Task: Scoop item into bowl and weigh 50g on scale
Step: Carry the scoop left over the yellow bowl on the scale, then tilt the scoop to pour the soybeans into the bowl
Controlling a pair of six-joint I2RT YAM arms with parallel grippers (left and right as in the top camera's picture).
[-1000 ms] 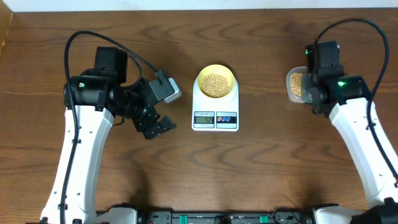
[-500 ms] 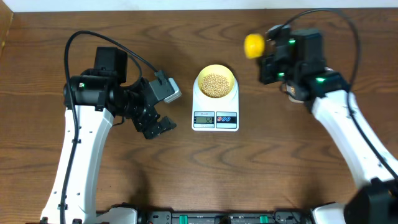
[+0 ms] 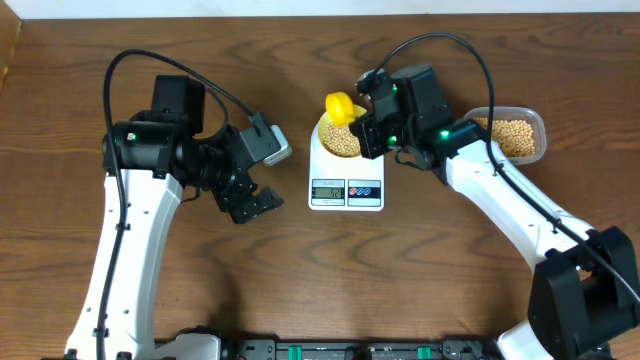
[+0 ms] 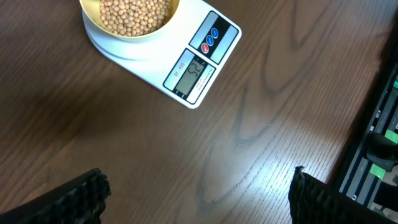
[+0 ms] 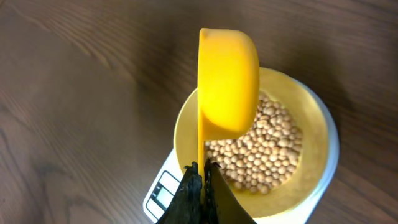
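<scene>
Right wrist: my right end effector grasps the scoop, tilted over the bowl on the scale to add beans; left end effector released.

Clear tub rests on wooden table; yellow scoop turned on edge.

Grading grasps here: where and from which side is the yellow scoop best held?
By its thin flat handle, from the handle's free end, jaws across the flat faces: the scoop has a wide round cup, but the handle is a narrow strip. The right gripper is shut on it this way, cup over the bowl.
</scene>
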